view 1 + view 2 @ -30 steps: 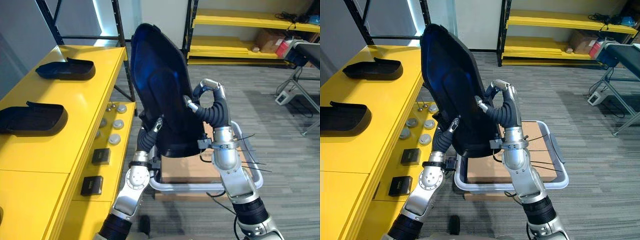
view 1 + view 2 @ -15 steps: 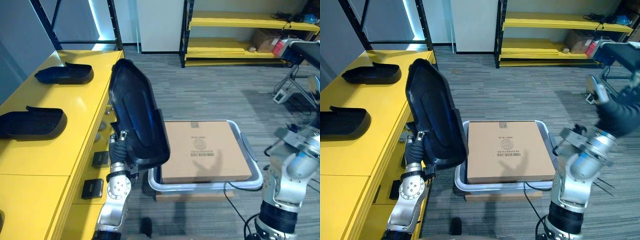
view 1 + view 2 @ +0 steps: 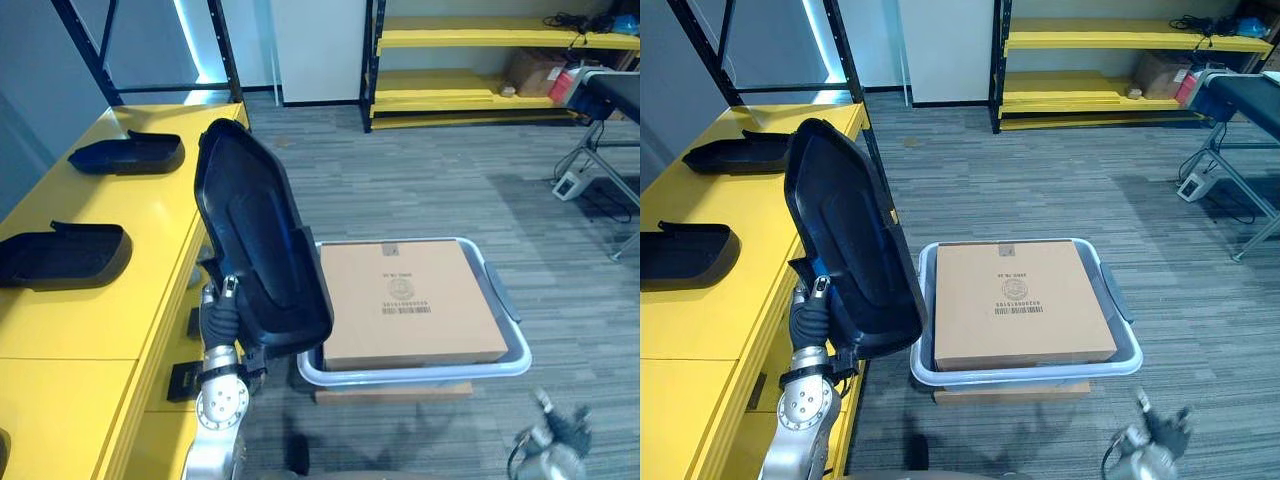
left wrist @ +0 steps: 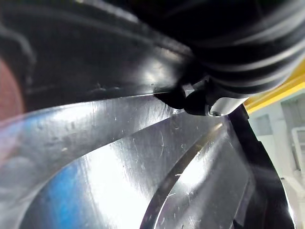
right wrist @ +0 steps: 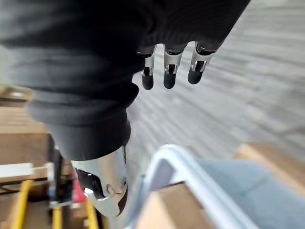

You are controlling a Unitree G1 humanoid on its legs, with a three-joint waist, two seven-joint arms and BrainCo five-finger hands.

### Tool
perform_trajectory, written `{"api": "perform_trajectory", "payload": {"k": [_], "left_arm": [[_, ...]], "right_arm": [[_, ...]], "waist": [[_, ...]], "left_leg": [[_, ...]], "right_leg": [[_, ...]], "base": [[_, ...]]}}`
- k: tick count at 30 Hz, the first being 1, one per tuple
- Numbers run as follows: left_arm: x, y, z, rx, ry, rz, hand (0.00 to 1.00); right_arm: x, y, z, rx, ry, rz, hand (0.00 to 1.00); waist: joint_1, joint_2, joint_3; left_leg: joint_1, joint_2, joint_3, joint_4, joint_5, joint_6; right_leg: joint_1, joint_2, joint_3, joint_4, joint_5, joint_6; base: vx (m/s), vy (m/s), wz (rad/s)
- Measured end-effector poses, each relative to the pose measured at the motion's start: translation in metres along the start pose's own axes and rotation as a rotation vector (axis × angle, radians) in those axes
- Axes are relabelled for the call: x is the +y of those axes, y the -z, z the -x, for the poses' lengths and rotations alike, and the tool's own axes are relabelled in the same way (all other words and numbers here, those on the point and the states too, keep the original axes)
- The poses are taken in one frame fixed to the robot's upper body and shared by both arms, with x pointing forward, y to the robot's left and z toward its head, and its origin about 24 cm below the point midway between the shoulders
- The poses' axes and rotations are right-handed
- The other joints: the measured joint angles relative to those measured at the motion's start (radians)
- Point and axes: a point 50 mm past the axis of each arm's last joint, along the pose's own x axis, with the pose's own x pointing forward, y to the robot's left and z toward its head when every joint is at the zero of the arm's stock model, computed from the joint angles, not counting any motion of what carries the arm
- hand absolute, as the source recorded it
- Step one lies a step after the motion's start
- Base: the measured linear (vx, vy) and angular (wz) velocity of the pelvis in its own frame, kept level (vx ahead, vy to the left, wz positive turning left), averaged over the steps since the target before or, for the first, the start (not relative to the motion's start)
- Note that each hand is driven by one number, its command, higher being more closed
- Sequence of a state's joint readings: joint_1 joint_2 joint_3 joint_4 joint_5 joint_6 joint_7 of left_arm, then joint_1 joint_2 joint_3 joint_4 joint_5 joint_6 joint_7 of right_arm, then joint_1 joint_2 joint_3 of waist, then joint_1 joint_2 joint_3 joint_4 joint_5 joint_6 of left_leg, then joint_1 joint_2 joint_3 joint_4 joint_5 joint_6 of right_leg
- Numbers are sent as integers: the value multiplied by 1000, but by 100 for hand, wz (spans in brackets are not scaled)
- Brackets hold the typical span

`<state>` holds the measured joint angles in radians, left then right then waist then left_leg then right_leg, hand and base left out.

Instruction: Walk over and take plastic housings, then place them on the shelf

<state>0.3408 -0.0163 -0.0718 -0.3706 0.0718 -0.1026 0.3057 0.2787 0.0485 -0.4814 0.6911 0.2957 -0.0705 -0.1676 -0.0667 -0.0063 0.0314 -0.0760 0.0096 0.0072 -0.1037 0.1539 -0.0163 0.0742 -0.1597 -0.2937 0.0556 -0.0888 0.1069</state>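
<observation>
As my left robot hand (image 3: pixel 222 302) alone grips the upright plastic housing (image 3: pixel 262 250) low down, right robot hand (image 5: pixel 165 71) slack and empty, I judge it could twist loose.

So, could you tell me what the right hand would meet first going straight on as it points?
Probably the carpeted floor: the right hand points at bare carpet, the grey tote's rim beside that line. Depth is unclear.

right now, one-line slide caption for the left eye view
Left hand holds a black housing on end by the yellow shelf where two more lie, a box in a tote beside it
</observation>
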Motion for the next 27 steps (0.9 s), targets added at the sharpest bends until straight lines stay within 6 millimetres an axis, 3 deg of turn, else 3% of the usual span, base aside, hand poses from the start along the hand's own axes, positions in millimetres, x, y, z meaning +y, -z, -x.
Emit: {"api": "perform_trajectory", "payload": {"k": [2,6,11,13,14,15,16,17,20,21,23,25,27], "left_arm": [[2,-1,4,4,-7,3,100],[3,0,10,18,-13,31,100],[-5,-12,12,-25,28,71,100],[-8,-16,10,-41,37,100,100],[-9,-18,9,-50,38,103,100],[-10,-19,7,-57,36,110,100],[-11,-19,7,-60,38,114,100],[-18,-22,7,-72,62,139,100],[-36,-35,5,-135,141,212,100],[-41,-39,1,-170,179,224,100],[-45,-43,-4,-197,200,240,100],[-47,-39,-10,-187,203,245,100],[-47,-34,-12,-170,199,233,100]], "right_arm": [[9,14,3,57,-68,82,0],[25,22,7,69,-155,176,0],[40,25,11,61,-232,256,0],[47,19,9,40,-252,260,0],[53,17,8,31,-266,266,0],[58,15,8,23,-283,283,0],[60,14,8,19,-291,292,0],[63,9,7,-7,-305,311,0],[71,3,5,-18,-315,312,0],[79,6,5,-3,-322,308,0],[88,7,5,6,-340,319,0],[95,4,5,-2,-358,337,0],[97,3,5,-6,-361,340,0]], "waist": [[5,-2,1],[31,-6,8],[56,-13,39],[62,-1,60],[64,-18,78],[81,-6,80],[84,2,78],[77,24,72],[82,29,63],[65,2,68],[72,8,66],[65,5,69],[60,-5,74]], "left_leg": [[4,1,-4,0,-3,3],[-8,2,-30,0,-3,3],[-104,-27,-114,15,10,-11],[-168,-21,-1,63,-56,81],[-195,2,175,111,-101,137],[-212,78,394,206,-122,155],[-208,113,481,256,-130,166],[-192,141,594,316,-125,140],[-201,60,534,270,-151,125],[-210,34,547,276,-205,99],[-225,38,509,352,-194,141],[-227,21,491,370,-211,160],[-226,12,470,414,-258,164]], "right_leg": [[10,0,-5,9,-8,-1],[21,0,-51,32,-31,9],[-2,-39,-292,187,-118,7],[-2,-61,-408,212,-131,2],[11,-93,-463,204,-130,2],[27,-110,-511,223,-133,3],[36,-117,-532,237,-140,12],[69,-138,-588,295,-163,29],[106,-169,-671,282,-163,26],[129,-174,-722,212,-162,27],[144,-163,-731,201,-149,37],[158,-161,-717,188,-97,17],[170,-190,-712,242,-75,-1]], "base": [[-24,-10,9],[-67,-25,36],[-24,-44,146],[-28,-29,183],[18,31,145],[56,60,125],[132,80,130],[125,85,109],[93,115,109],[153,142,119],[214,98,69],[213,105,40],[204,130,30]]}}
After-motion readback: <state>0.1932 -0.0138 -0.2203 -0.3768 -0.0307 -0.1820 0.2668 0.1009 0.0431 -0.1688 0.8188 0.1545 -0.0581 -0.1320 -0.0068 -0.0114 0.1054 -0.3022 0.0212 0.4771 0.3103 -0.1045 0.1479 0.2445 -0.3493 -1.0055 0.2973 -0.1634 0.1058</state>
